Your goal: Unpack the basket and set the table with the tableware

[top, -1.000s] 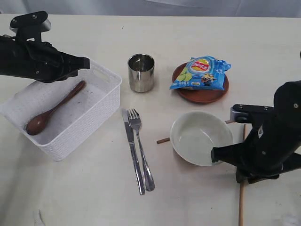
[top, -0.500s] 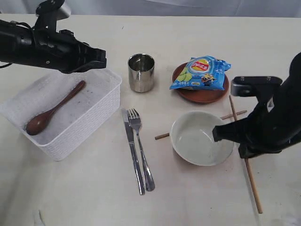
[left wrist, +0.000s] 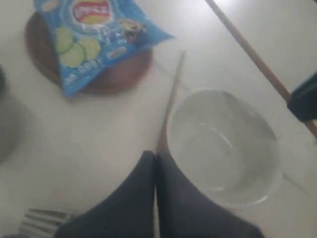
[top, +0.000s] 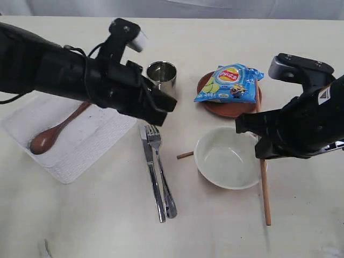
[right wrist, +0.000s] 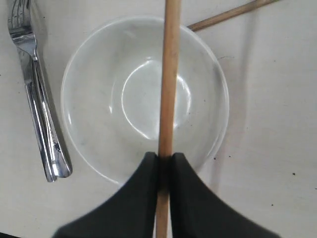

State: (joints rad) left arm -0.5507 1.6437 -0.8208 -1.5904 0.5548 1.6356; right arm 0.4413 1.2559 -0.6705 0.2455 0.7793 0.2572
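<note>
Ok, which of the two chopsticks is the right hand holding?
The chopstick by the bowl's right edge in the exterior view, clamped in the right hand. The other chopstick lies free, poking out left of the bowl.

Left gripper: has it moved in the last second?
Yes. The left gripper, shut, has left the basket and swung rightward in the exterior view. Its tip is now close to the steel cup and the tines of the fork.

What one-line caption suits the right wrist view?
Right gripper shut on one chopstick; bowl, fork and second chopstick lie on the table.
</note>
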